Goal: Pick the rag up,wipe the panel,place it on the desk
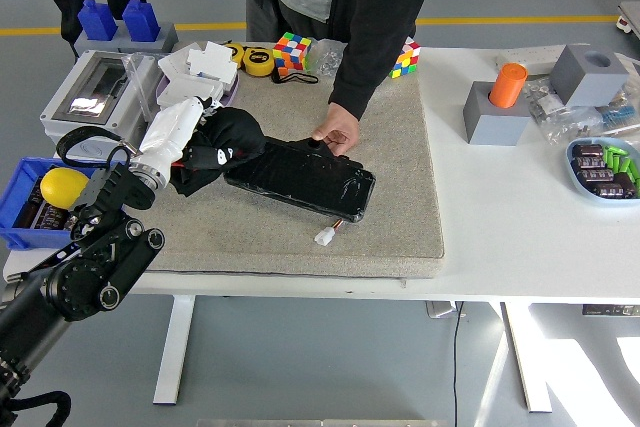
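A black panel (305,178) lies slanted on the grey felt mat (400,197). A bunched black rag (222,145) covers the panel's left end, and my left hand (175,134), white-fingered, is shut on the rag from the left. A person's hand (335,132) presses on the panel's far edge and holds it still. A small white connector (326,237) on a wire lies just in front of the panel. My right hand is out of sight.
Left of the mat are a grey electrical box (95,102), a blue bin (25,209) with a lemon (60,187), and a tray of white parts (195,82). Cubes (292,51) and a tape measure (258,62) sit behind. Grey blocks and a blue dish (600,167) are at right.
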{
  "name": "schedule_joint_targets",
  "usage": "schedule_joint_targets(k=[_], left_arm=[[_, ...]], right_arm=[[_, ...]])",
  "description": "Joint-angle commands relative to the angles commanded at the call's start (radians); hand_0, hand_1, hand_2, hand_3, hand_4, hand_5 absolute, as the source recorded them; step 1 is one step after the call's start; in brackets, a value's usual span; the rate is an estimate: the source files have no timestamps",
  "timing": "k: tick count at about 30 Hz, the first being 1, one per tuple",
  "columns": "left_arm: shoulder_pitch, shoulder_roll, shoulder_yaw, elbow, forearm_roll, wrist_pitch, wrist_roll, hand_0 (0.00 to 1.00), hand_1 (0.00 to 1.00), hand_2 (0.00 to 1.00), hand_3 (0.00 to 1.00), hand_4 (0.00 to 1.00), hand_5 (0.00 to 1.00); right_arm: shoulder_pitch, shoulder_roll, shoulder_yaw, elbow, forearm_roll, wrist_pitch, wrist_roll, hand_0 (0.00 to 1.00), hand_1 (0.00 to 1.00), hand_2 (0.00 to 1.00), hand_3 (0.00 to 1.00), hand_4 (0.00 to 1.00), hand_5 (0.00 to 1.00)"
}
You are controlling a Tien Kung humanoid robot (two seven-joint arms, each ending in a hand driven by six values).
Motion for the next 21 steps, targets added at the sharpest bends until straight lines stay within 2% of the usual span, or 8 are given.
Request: schedule_joint_targets(k=[10,18,21], left_arm=[[-0.006,-0.018,0.148,-0.063,-0.036,-0.004,0.014,0.239,0.331,0.428,0.555,0.718,0.002],[-0.029,-0.045,0.316,-0.106,-0.073,-0.007,0.022,0.238,0.331,0.428,0.555,0.718,0.002],[-0.035,-0.053,0.357,-0.114,-0.084,-0.006,0.022,0.238,0.331,0.428,0.555,0.718,0.002]], right_arm=[[-0.001,-0.001,-0.002,0.000,-0.001,0.000,0.000,0.591,0.597,0.522,0.524,0.871,0.335],[-0.002,-0.002,0.000,0.000,-0.002,0.000,0.000,0.591,0.596,0.522,0.525,0.872,0.336],[-0.001,-0.001,-0.002,0.001,-0.001,0.000,0.000,0.591,0.598,0.522,0.525,0.874,0.338]])
